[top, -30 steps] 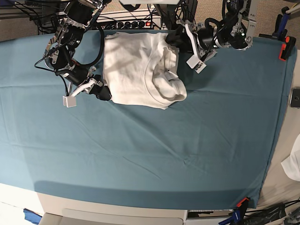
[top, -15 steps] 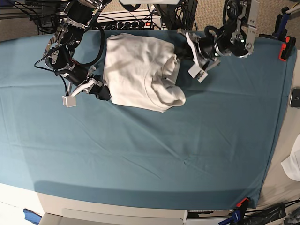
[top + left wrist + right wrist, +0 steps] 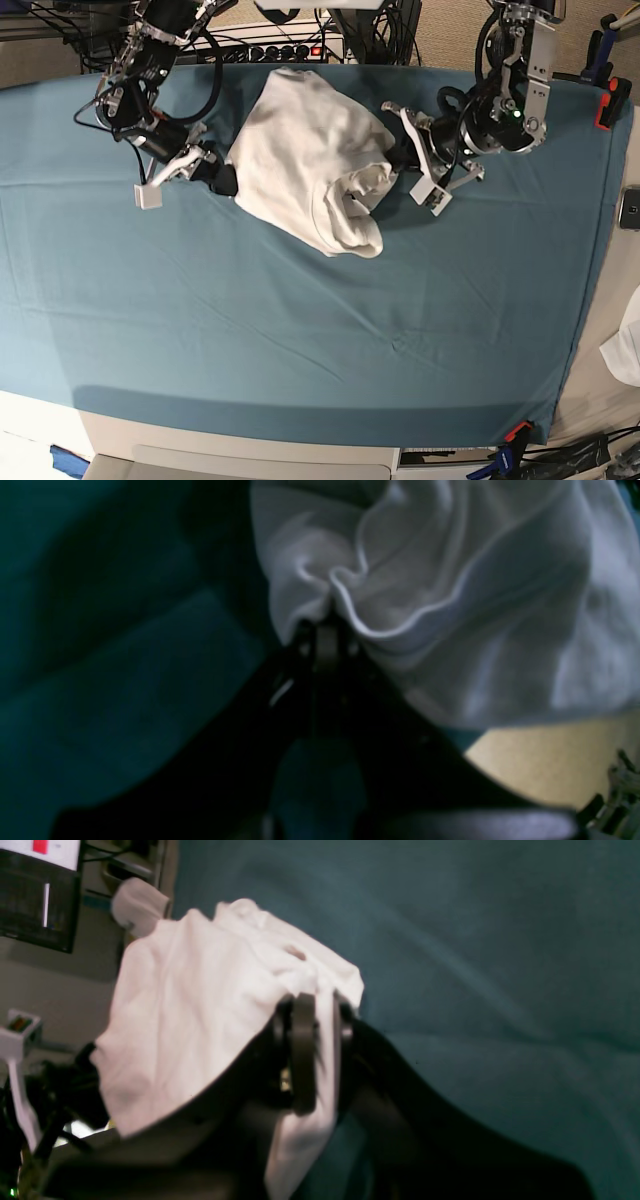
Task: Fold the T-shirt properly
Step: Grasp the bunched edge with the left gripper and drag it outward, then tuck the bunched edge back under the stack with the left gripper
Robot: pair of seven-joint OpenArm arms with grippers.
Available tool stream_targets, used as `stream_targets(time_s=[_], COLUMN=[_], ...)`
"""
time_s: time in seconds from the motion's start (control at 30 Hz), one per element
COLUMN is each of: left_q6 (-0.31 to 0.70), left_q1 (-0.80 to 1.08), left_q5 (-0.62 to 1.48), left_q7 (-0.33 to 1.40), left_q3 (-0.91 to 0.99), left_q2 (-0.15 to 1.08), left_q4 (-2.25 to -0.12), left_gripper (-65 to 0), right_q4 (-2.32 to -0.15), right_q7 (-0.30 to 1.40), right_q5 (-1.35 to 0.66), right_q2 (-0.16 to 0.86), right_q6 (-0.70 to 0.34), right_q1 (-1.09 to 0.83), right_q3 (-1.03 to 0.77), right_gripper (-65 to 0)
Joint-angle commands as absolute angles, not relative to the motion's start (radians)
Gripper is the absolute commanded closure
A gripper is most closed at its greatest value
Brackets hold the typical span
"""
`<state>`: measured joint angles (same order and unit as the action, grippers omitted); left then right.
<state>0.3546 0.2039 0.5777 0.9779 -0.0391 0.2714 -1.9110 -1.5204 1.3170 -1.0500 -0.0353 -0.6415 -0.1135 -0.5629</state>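
Note:
The white T-shirt (image 3: 305, 150) hangs bunched and tilted between my two grippers, over the back of the teal cloth (image 3: 300, 320). In the base view my left gripper (image 3: 393, 160) is shut on the shirt's right edge. In the left wrist view the left gripper (image 3: 325, 630) pinches a ruffled fold of the shirt (image 3: 475, 605). My right gripper (image 3: 226, 180) is shut on the shirt's left edge. In the right wrist view the right gripper (image 3: 320, 1002) clamps a strip of the shirt (image 3: 200, 1005). A loose fold droops toward the front (image 3: 352, 235).
The teal cloth covers most of the table. A power strip (image 3: 285, 50) and cables lie behind the back edge. Orange clamps (image 3: 610, 100) (image 3: 517, 432) hold the cloth on the right. A phone (image 3: 630, 208) and a small white cloth scrap (image 3: 625, 350) sit past the right edge.
The shirt has been lifted off the cloth and swung to a diagonal. The left gripper moved toward the front with its edge; the right gripper rose slightly toward the back.

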Motion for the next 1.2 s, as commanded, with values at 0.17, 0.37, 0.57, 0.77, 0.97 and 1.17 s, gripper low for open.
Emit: stream_targets(time_s=[0.17, 0.37, 0.57, 0.77, 0.97, 1.17], left_q6=[0.332, 0.332, 0.332, 0.333, 0.332, 0.343], left_q1=[0.147, 0.065, 0.015, -0.025, -0.044, -0.044], left_q5=[0.586, 0.586, 0.586, 0.585, 0.568, 0.635], left_q7=[0.941, 0.942, 0.942, 0.941, 0.949, 1.041], left_q3=[-0.036, -0.036, -0.036, -0.036, -0.036, -0.036], left_q2=[0.272, 0.271, 0.271, 0.271, 0.273, 0.324], left_q4=[-1.835, -1.765, -1.736, -1.736, -1.736, -1.736], left_gripper=[0.0, 0.0, 0.0, 0.0, 0.0, -14.1], right_q4=[-1.532, -1.585, -1.752, -1.876, -1.904, -1.904], right_q7=[1.380, 1.396, 1.396, 1.396, 1.391, 1.382], right_q5=[-1.115, -1.155, -1.151, -1.152, -1.155, -1.155], right_q2=[-0.033, -0.033, -0.034, -0.035, -0.041, -0.041], right_q6=[-0.641, -0.674, -0.674, -0.692, -0.692, -0.693], right_q1=[-0.192, -0.276, -0.377, -0.461, -0.487, -0.485], right_q3=[-0.562, -0.562, -0.562, -0.562, -0.562, -0.562], right_gripper=[0.0, 0.0, 0.0, 0.0, 0.0, 0.0])
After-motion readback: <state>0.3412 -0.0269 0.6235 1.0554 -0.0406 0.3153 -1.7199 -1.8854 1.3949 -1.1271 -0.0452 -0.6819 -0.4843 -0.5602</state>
